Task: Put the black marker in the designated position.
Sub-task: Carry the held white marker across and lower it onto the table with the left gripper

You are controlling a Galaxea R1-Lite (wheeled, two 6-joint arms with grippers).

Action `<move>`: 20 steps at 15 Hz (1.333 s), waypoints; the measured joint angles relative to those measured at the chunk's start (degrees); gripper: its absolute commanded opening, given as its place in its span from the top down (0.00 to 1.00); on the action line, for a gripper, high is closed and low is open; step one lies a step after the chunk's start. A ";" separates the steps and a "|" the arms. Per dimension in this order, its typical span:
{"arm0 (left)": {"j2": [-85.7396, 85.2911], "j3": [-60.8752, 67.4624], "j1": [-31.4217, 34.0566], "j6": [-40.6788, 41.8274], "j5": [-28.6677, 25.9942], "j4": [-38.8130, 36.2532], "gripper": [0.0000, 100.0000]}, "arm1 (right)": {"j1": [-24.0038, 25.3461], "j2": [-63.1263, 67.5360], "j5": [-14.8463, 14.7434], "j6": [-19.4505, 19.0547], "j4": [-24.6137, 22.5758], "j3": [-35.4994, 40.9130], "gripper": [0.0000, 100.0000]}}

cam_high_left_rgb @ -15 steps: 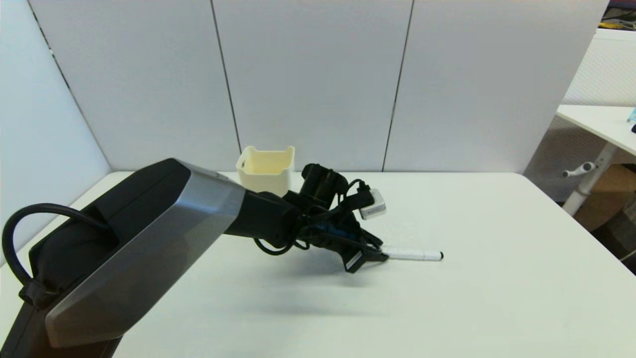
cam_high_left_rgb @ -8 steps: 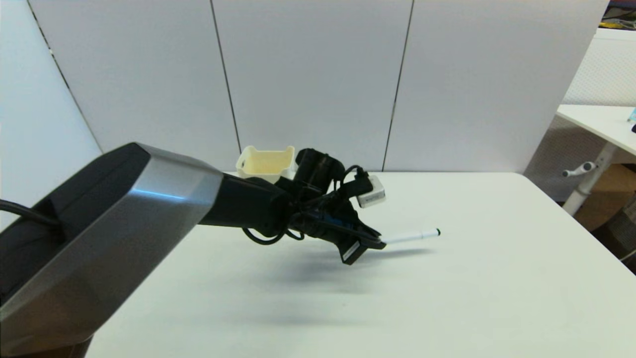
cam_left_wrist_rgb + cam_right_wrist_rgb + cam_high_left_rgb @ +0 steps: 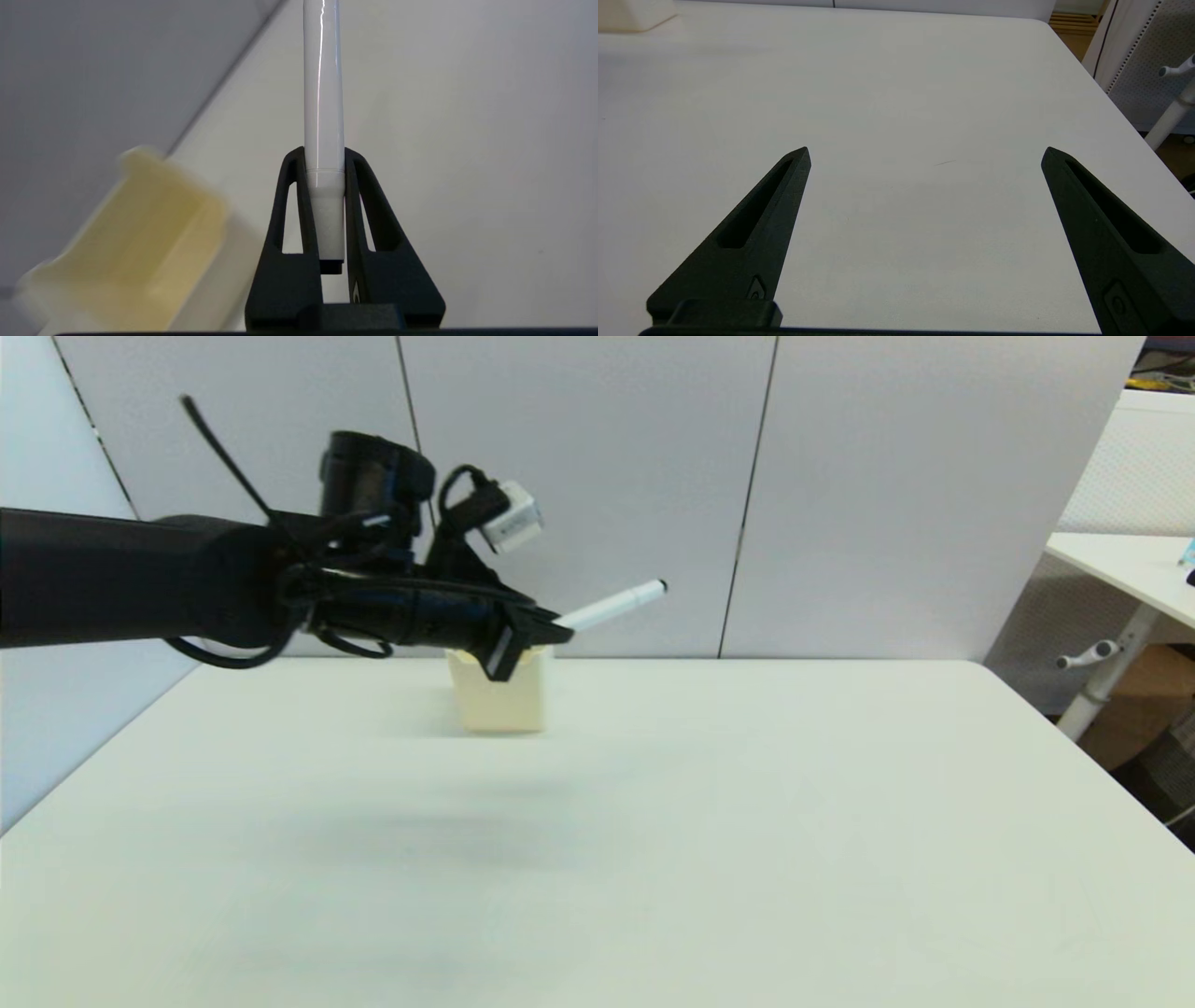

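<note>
My left gripper point(image 3: 551, 627) is shut on the black marker point(image 3: 611, 605), a white-barrelled pen held by one end, its free black tip pointing right and slightly up. The gripper hangs in the air just above the cream bin point(image 3: 499, 698) at the table's back. In the left wrist view the marker point(image 3: 322, 116) stands clamped between the two fingers of my left gripper point(image 3: 325, 156), with the cream bin point(image 3: 140, 242) to one side below. My right gripper point(image 3: 924, 154) is open over bare table, out of the head view.
White table point(image 3: 747, 821) with grey partition walls behind it. A corner of the cream bin point(image 3: 635, 14) shows far off in the right wrist view. Another desk point(image 3: 1130, 569) stands beyond the table's right edge.
The left arm has risen from the table and swung back and left, carrying the marker from table level up to above the cream bin. The marker now tilts upward.
</note>
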 measured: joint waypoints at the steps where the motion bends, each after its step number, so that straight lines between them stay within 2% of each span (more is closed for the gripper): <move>1: -1.99 0.49 2.39 -1.05 0.55 0.05 1.00 | 0.00 0.00 0.02 0.02 0.00 0.00 0.00; 6: -10.01 8.00 15.73 -7.19 2.60 -0.94 1.00 | 0.00 0.00 0.02 0.02 0.00 0.00 0.00; 10: -12.02 18.49 24.61 -15.36 4.00 -7.44 1.00 | 0.00 0.00 0.02 0.00 0.00 0.00 0.00; 15: -5.84 22.88 25.83 -27.72 9.64 -19.59 1.00 | 0.00 0.00 0.02 0.02 0.00 0.00 0.00; 20: 2.62 23.20 23.61 -31.00 11.78 -22.49 1.00 | 0.00 0.00 0.02 0.02 0.00 0.00 0.00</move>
